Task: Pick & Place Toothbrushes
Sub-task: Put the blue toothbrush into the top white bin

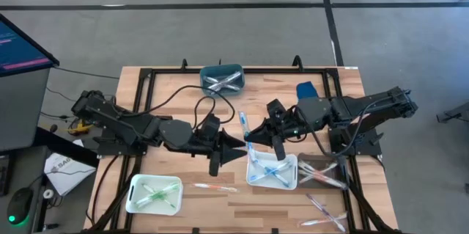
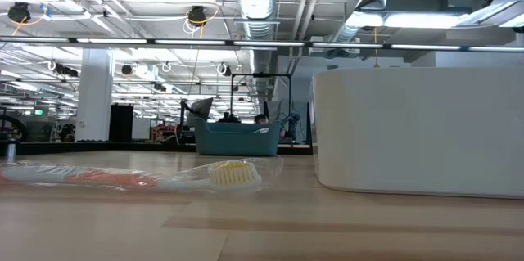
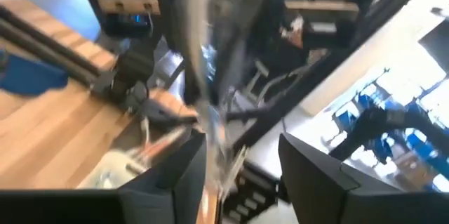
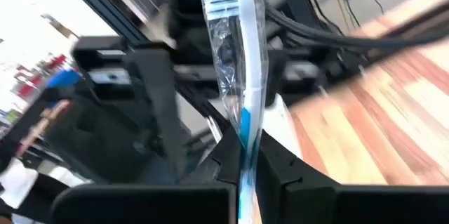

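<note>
Toothbrush handover is seen at mid-table: a blue-and-white wrapped toothbrush [image 4: 235, 55] is clamped between the closed fingers of the right gripper [image 1: 253, 137], its bristle head pointing away from the wrist. The left gripper [image 1: 236, 144] is held just beside it, fingers [image 3: 312, 175] parted and gripping nothing. Other toothbrushes are laid in the white tray [image 1: 173, 203], the teal bin [image 1: 239, 78] and a second white tray [image 1: 291, 183], and a few toothbrushes are left loose on the wooden table [image 1: 264, 208].
</note>
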